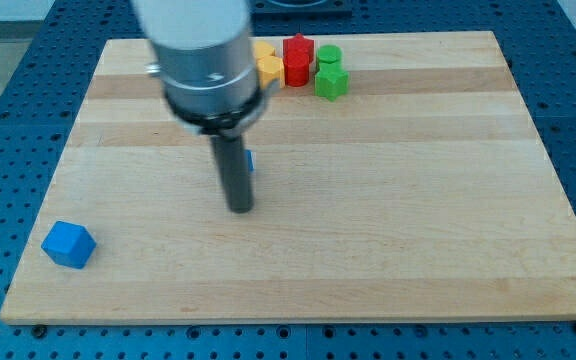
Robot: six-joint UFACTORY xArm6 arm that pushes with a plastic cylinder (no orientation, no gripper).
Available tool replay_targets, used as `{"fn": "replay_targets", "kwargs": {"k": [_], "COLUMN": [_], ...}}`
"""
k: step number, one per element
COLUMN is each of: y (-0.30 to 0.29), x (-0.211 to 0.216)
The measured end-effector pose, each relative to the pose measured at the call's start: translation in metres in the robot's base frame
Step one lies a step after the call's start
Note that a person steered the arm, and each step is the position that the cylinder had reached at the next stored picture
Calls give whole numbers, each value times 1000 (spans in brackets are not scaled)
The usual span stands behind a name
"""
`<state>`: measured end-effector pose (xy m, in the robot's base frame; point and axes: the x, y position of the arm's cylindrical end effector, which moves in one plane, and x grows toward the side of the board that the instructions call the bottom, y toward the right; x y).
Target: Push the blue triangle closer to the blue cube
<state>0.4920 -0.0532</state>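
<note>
The blue cube (69, 244) sits near the board's bottom left corner. The blue triangle (251, 160) is almost fully hidden behind my rod; only a small blue sliver shows at the rod's right side, near the board's middle. My tip (240, 208) rests on the board just below that sliver, toward the view's bottom. The cube lies far to the left and lower than the tip.
A cluster of blocks stands at the top middle of the wooden board (418, 200): two yellow blocks (268, 66), two red blocks (297, 58), a green cylinder (329, 54) and a green cube (331, 82). The arm's grey body (203, 60) hides part of the top.
</note>
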Motion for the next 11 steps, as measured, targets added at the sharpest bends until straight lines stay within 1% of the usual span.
{"fn": "replay_targets", "kwargs": {"k": [1, 2, 3, 7, 8, 9, 11], "y": [29, 33, 26, -16, -29, -45, -88], "x": [-31, -57, -63, -59, -53, -36, -32]}}
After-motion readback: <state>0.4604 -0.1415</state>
